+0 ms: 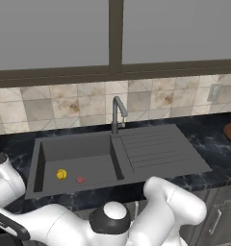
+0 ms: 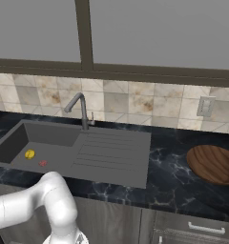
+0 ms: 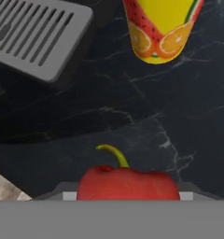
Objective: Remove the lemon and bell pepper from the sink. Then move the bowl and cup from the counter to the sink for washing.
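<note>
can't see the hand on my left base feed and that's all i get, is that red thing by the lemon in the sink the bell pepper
Observer: No. In the hand view the bell pepper sits close at the bottom edge, with dark counter behind it.
Operator: is the cup anywhere near it
Observer: Yes, the cup is on that counter at the top of the hand view, a clear gap from the pepper.
Operator: i only get a sliver of the bowl
Observer: The right base view shows most of the bowl, on the counter to the right of the sink, not touching it.
</note>
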Robot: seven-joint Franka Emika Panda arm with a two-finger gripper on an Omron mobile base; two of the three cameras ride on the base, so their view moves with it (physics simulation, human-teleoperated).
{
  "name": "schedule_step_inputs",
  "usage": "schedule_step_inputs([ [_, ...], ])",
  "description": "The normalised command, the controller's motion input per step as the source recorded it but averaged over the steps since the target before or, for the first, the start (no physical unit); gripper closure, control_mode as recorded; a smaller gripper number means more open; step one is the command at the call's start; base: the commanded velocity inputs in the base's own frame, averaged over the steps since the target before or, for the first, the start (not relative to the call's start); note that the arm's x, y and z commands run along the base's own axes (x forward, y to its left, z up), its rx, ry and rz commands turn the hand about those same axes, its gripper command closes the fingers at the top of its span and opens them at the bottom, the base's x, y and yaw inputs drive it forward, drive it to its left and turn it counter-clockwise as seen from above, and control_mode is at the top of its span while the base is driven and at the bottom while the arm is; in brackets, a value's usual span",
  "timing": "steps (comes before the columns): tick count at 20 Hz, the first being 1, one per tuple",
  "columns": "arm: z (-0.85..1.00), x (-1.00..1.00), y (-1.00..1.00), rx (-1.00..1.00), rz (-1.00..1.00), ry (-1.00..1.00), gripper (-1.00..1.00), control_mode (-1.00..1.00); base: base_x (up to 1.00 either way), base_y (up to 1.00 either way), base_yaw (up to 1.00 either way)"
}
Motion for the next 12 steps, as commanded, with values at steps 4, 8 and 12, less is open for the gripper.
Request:
schedule_step_inputs([
  [4, -0.14, 0.07, 0.18, 0.01, 0.03, 0.00, 1.00, -1.00, 0.00, 0.00, 0.00],
  [8, -0.15, 0.05, 0.19, 0.00, 0.02, 0.00, 1.00, -1.00, 0.00, 0.00, 0.00],
  [12, -0.13, 0.08, 0.19, 0.00, 0.02, 0.00, 1.00, -1.00, 0.00, 0.00, 0.00],
])
